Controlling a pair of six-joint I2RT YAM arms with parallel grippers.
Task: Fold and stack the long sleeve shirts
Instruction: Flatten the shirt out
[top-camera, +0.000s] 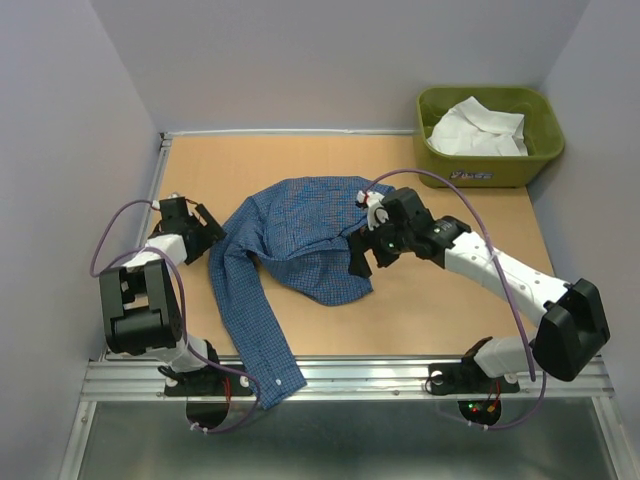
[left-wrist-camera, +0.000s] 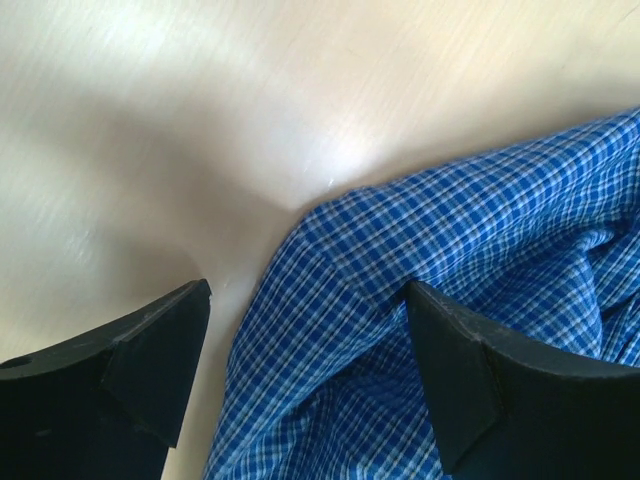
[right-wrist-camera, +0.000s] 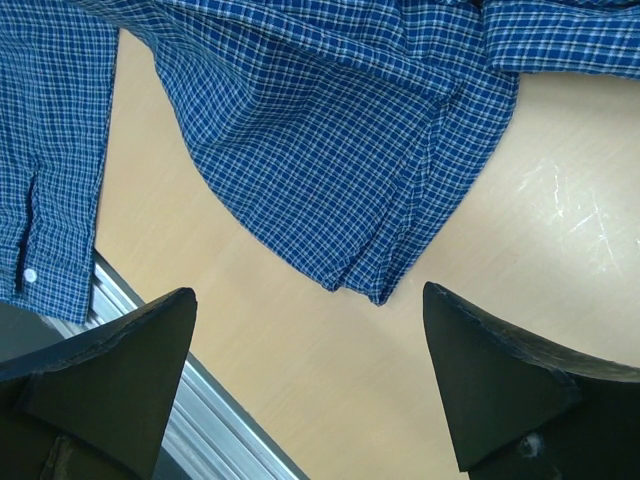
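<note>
blue shirt (top-camera: 300, 240): spread crumpled on the bench (top-camera: 450, 300), left of centre; fine check, not folded
blue shirt sleeve (top-camera: 250, 320): runs toward the near edge, cuff (top-camera: 282, 385) hangs over the metal rail (top-camera: 400, 372)
white shirt (top-camera: 478, 130): bunched inside the olive-green tub (top-camera: 480, 172), far right corner, well apart from the blue shirt
left claw (top-camera: 200, 225): at the blue shirt's left edge, low over the bench; fingers spread wide, nothing gripped
left wrist view: left claw (left-wrist-camera: 307, 290) straddles the shirt's edge (left-wrist-camera: 330, 300); one finger (left-wrist-camera: 150, 350) is over bare bench (left-wrist-camera: 150, 150), the other finger (left-wrist-camera: 480, 370) is over checked cloth; can't tell if that finger touches the cloth
right claw (top-camera: 370, 258): over the blue shirt's right side, pointing down; fingers spread wide, holding nothing
right wrist view: right claw (right-wrist-camera: 310, 292) hangs above the shirt's rounded hem (right-wrist-camera: 370, 290) and bare bench (right-wrist-camera: 300, 350), clear of the cloth; cuff with white button (right-wrist-camera: 30, 274) at left, rail (right-wrist-camera: 200, 420) below
stack: none made, shirts lie apart
</note>
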